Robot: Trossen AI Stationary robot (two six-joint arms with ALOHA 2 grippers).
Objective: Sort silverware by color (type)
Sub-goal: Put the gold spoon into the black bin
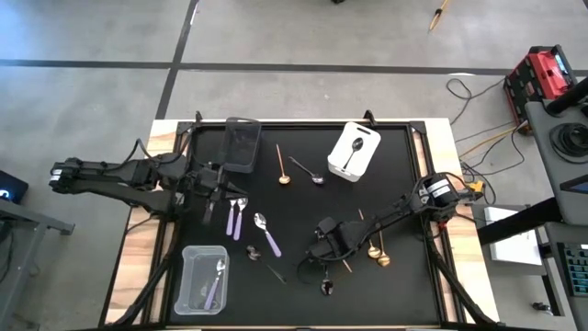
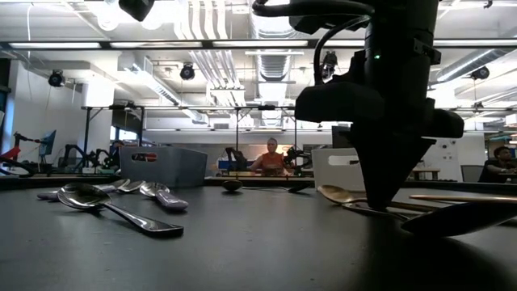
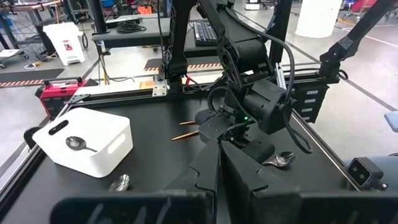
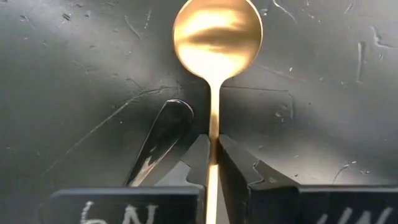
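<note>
Spoons lie scattered over a black table (image 1: 386, 184), and the right gripper (image 4: 213, 155) is down on the mat at the near right, its two dark fingers (image 4: 239, 165) pressed together on the thin handle of a gold spoon (image 4: 217, 34) whose round bowl lies just ahead of them on the mat. A dark spoon handle (image 4: 158, 140) lies slanted just beside that gold handle. In the high view this gripper (image 1: 322, 246) sits near another gold spoon (image 1: 377, 253) and close to a dark spoon (image 1: 327, 287) at the near edge. The left gripper (image 1: 213, 188) hangs at the left side with its jaws together and nothing between them, beside a dark bin (image 1: 242, 144) at the far left. Two lilac-handled spoons (image 1: 235, 216) lie just near of it, and a third (image 1: 267, 233) lies toward the middle. A clear bin (image 1: 203, 279) at the near left holds a lilac-handled spoon (image 1: 216, 280). A white bin (image 1: 355, 151) at the far right holds a dark spoon (image 1: 354, 152). Between the dark and white bins lie a gold spoon (image 1: 282, 167) and a dark spoon (image 1: 308, 172).
</note>
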